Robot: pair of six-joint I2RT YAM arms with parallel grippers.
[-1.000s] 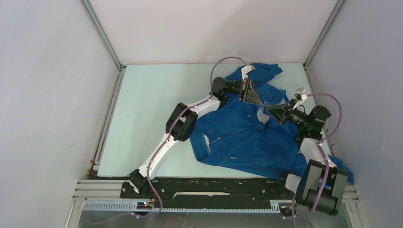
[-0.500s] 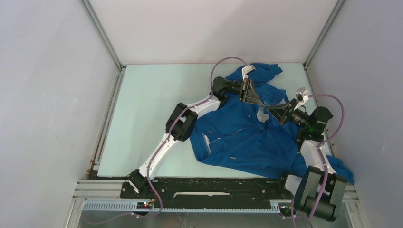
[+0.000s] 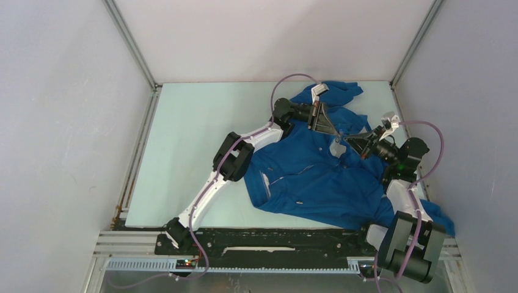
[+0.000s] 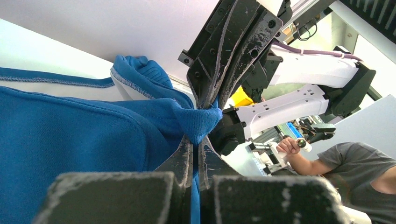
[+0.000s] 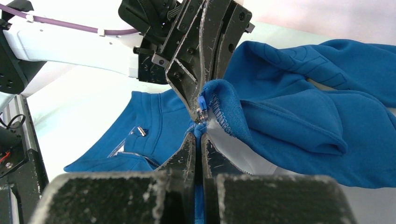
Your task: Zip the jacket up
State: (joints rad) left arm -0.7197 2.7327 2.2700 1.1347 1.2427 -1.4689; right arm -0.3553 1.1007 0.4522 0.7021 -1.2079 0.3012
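The royal-blue jacket (image 3: 311, 177) lies crumpled on the right half of the table, pale lining showing at the collar. My left gripper (image 3: 335, 130) is shut on a fold of the jacket's blue fabric (image 4: 198, 122); its fingertips (image 4: 187, 149) pinch it. My right gripper (image 3: 354, 143) faces it, tip to tip, and is shut on the jacket's edge (image 5: 200, 133) just below the small metal zipper slider (image 5: 201, 113). The pinched part is lifted off the table. A dark snap (image 5: 138, 132) and the zipper line (image 5: 140, 158) show lower on the front.
White enclosure walls surround the pale table (image 3: 195, 140). One sleeve (image 3: 333, 90) bunches at the far edge, and the hem (image 3: 441, 220) hangs over the near right corner by the right arm's base. A person (image 4: 355, 172) sits outside the cell.
The right arm has shifted a little to the right and drawn its gripper slightly back with the fabric. The left arm has stayed put.
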